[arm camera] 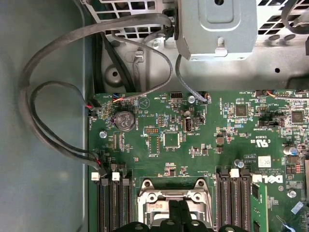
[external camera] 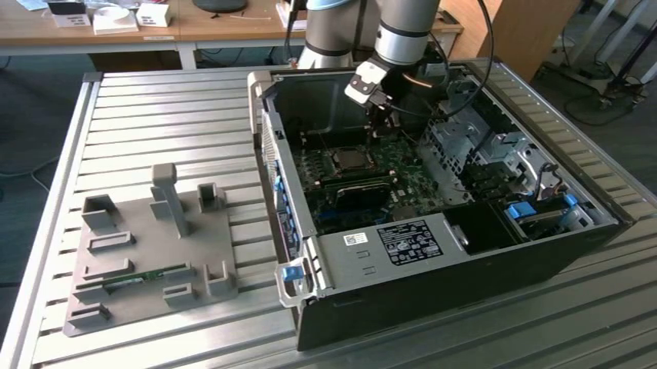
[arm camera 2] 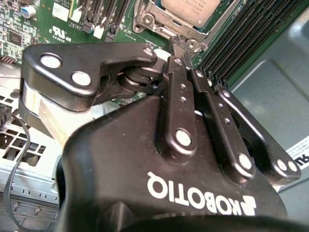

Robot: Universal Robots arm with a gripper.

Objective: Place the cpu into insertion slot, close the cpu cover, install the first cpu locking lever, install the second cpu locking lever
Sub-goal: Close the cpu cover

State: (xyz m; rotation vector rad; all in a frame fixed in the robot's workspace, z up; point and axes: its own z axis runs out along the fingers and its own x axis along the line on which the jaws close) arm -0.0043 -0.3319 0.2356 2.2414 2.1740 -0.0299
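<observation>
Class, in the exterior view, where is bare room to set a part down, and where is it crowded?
Free: bare slats of the grey metal table between its far edge, the grey moulded fixture plate and the black computer case. Crowded: inside the case, around the black gripper.

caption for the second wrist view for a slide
Black gripper, shut, tips at the edge of the silvery metal cover framing the square silver-grey cpu

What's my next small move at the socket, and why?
Likely a slight push down on the cover: it already lies over the cpu, and the shut gripper is right at its edge.
</observation>
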